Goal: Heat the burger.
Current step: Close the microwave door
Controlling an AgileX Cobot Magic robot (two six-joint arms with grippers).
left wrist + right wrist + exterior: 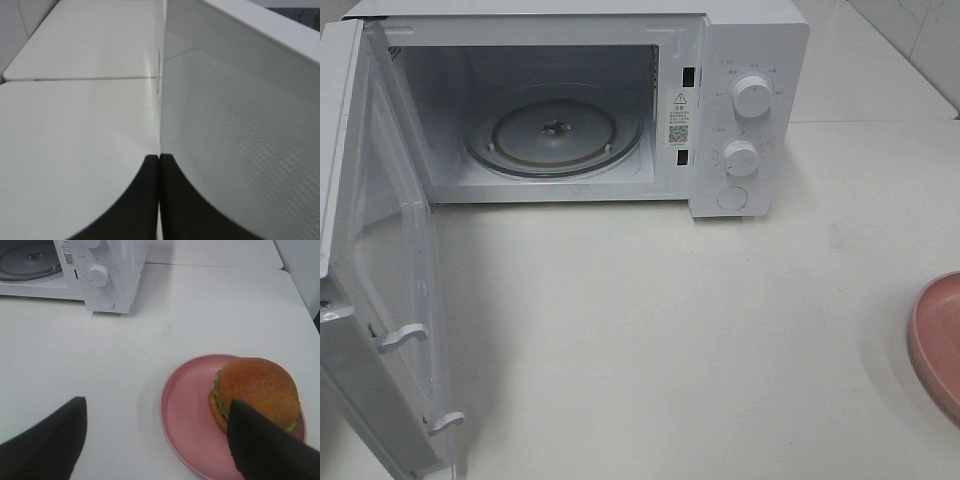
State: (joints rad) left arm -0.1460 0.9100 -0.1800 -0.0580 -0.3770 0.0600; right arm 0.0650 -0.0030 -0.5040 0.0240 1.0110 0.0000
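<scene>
The microwave (570, 100) stands open at the far side of the table (670, 320), door (375, 300) swung wide to the left, glass turntable (555, 135) bare and waiting. The burger (257, 392) sits on the pink plate (185, 415), off at the right edge of the table, well apart from the oven; the high camera catches only the plate's rim. The right pincer (160, 440) hangs over it with its fingers spread wide and nothing between them. One dark finger (265, 445) overlaps the bun on the burger's side, the other hangs over bare table. So the burger lies off-centre, toward one finger, not between them. The left pincer (159, 200) is pressed together, empty, right up beside the open door. Right arm is clearly nearer; it likely needs to shift across to straddle the bun.
</scene>
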